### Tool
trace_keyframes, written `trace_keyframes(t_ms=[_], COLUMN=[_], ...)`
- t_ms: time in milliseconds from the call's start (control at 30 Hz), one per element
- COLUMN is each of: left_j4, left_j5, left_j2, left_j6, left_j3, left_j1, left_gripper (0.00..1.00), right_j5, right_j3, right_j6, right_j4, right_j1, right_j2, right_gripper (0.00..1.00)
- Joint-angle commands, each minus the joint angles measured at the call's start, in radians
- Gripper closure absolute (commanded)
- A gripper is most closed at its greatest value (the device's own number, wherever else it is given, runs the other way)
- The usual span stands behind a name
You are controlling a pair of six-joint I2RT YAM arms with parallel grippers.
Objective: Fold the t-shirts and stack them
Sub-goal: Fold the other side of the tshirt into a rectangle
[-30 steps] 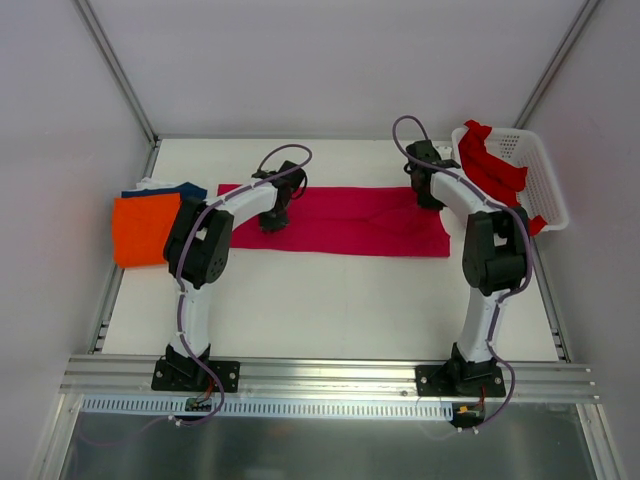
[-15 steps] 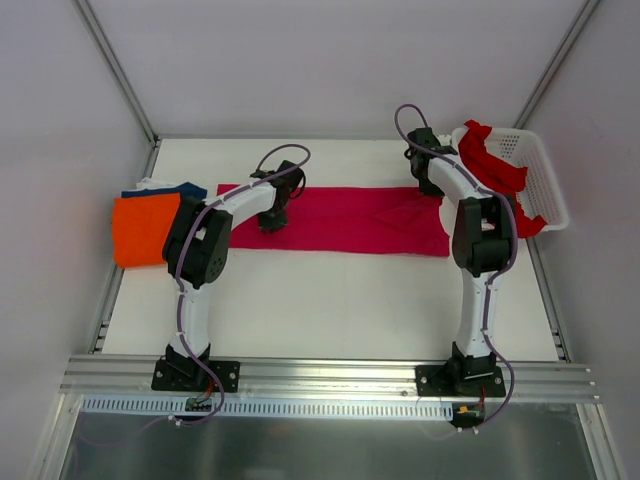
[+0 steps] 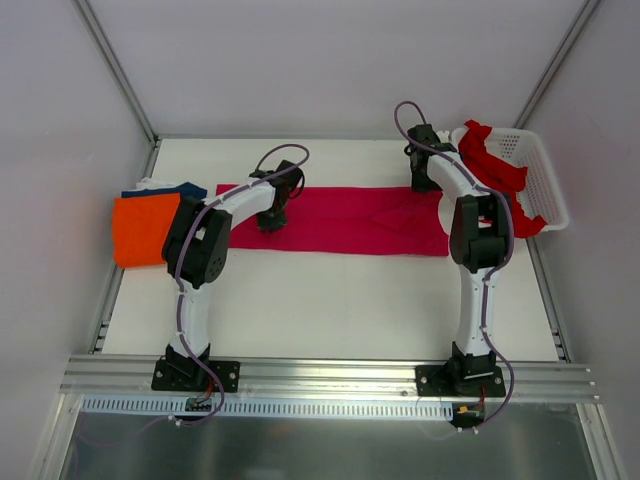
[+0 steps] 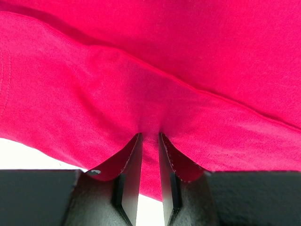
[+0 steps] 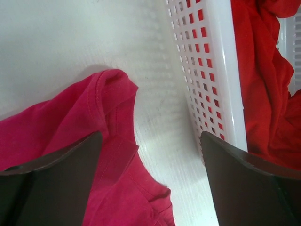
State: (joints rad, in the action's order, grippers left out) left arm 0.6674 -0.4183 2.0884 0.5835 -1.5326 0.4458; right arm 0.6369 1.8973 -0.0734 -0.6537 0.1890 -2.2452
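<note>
Two arms reached out over the surface (image 3: 330, 300), each bent at the elbow with its wrist low toward the far side. My left tool (image 4: 149, 137) sat on the magenta shirt (image 3: 350, 220) near its left end, fingers (image 4: 127, 183) nearly together and resting on the cloth without gripping it. That shirt lay flat in a long strip across the far half of the surface. My right tool (image 5: 149, 141) hung over the shirt's far right corner, just beside the basket (image 3: 550, 195), spread wide with nothing between its fingers. The red shirt (image 3: 495, 170) was bunched in the basket and spilled over its rim. At the left edge lay the folded orange shirt (image 3: 145, 228), with the navy shirt (image 3: 172, 189) mostly hidden behind it. From above, the left tool's tips were lost under the wrist, and its own camera showed little but cloth.
</note>
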Motion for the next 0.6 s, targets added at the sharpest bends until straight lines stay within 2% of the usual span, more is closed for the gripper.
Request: trace_keyframes(t_ms=[0,133,167,200,267,300,400,567], left_j4=[0.09,0.09,0.09,0.089,0.087,0.086,0.077,0.069], left_j5=[0.019,0.03,0.032,0.033,0.035,0.036,0.047,0.053], left_j2=[0.029,0.027,0.025,0.022,0.021,0.016,0.004,-0.014], left_j6=[-0.022,-0.017,-0.016,-0.014,-0.013,-0.01,-0.008,-0.007], left_j3=[0.054,0.055,0.057,0.058,0.061,0.068,0.077,0.097], left_j1=[-0.027,-0.025,-0.027,-0.027,-0.025,-0.027,-0.027,-0.025], left_gripper=[0.79,0.8,0.8,0.8,0.8,0.8,0.81,0.82], right_j5=[0.017,-0.09,-0.129,-0.217,-0.323,-0.426,-0.566,-0.721], right_j3=[-0.046,-0.182,-0.207,-0.234,-0.314,-0.337,-0.411,-0.472], right_j6=[-0.009,0.012,0.018,0.033,0.05,0.067,0.101,0.153], right_j4=[0.003,0.066,0.08,0.088,0.123,0.132,0.186,0.255], right_j1=[-0.003,0.004,0.006,0.007,0.007,0.007,0.009,0.01], right_j2=[0.102,0.248,0.274,0.3,0.364,0.378,0.394,0.354], right_gripper=[0.14,0.51,0.83,0.98,0.99,0.99,1.0,1.0])
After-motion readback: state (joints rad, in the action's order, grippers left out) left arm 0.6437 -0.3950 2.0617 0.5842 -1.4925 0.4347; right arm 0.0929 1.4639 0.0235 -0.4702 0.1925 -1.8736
